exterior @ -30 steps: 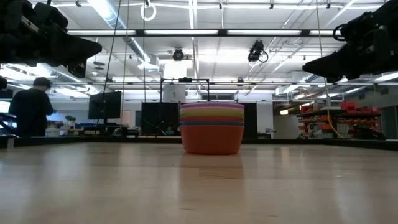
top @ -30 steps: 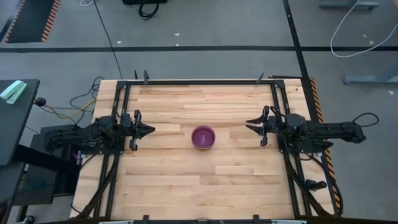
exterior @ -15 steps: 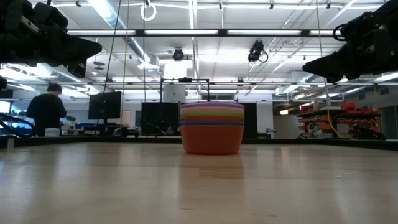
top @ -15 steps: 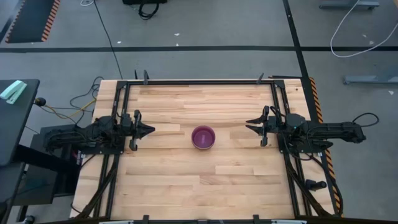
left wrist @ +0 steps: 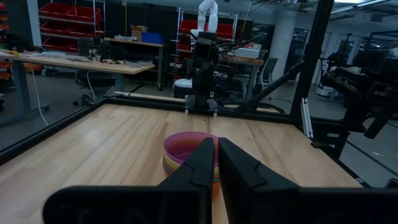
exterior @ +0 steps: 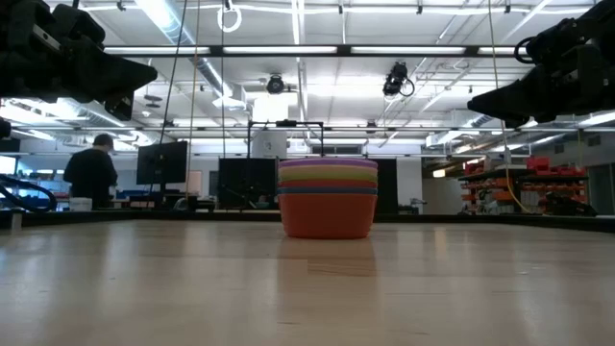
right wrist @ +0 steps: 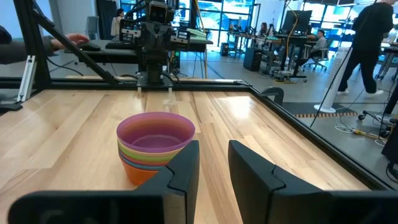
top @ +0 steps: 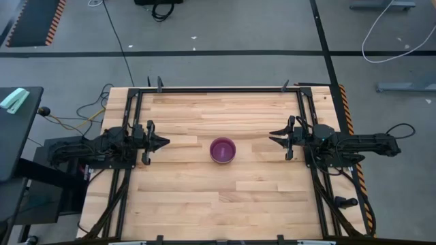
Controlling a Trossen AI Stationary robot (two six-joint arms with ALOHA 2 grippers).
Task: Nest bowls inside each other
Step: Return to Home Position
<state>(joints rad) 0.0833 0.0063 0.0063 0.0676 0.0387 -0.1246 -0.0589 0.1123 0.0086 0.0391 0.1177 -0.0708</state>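
On the wooden counter [top: 218,204], middle of the slab: one upright stack of bowls [top: 223,150]. To either side the left claw [top: 163,143] and the right claw [top: 274,141] hang well apart from it, raised above the surface. Each points straight in, so the stack lies dead ahead of both. The right looks marginally nearer, hardly enough to matter. Fingers of the left claw are drawn almost together, gripping nothing; those of the right claw are parted a little, also empty. The stack is round, no long axis to mind. The purple bowl [right wrist: 155,132] sits uppermost and holds nothing. The orange bowl [exterior: 327,216] is the base, with other coloured rims banded between. Nesting looks finished to me.
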